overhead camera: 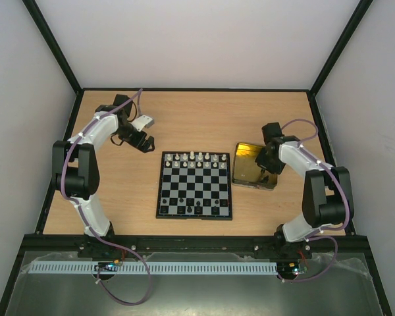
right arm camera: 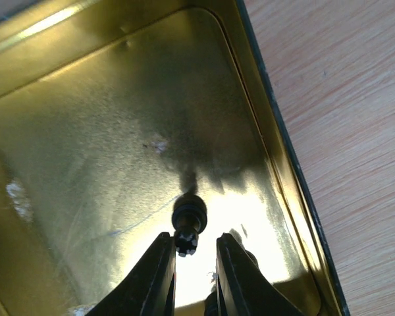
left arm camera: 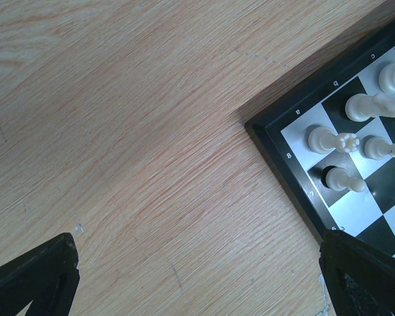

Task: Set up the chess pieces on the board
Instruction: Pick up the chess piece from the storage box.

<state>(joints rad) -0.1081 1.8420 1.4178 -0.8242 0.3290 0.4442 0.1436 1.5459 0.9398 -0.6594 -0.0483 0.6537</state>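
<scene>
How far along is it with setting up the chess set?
White pieces seem to fill the board's far two rows; only a few black pieces stand on the near side. The right gripper hangs at a black piece in the gold tray, grip unclear. Left: filling the near rows.

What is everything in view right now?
board: one, black and silvery checks, table centre
white pieces: many, count unclear, board's far rows
black pieces: a few, board's near row
tray: one, gold, right of board
tray pieces: at least two, black, in tray by the right fingers
table: one, light wood
left gripper: open, over bare table left of board
right gripper: open, straddling a tray piece
</scene>
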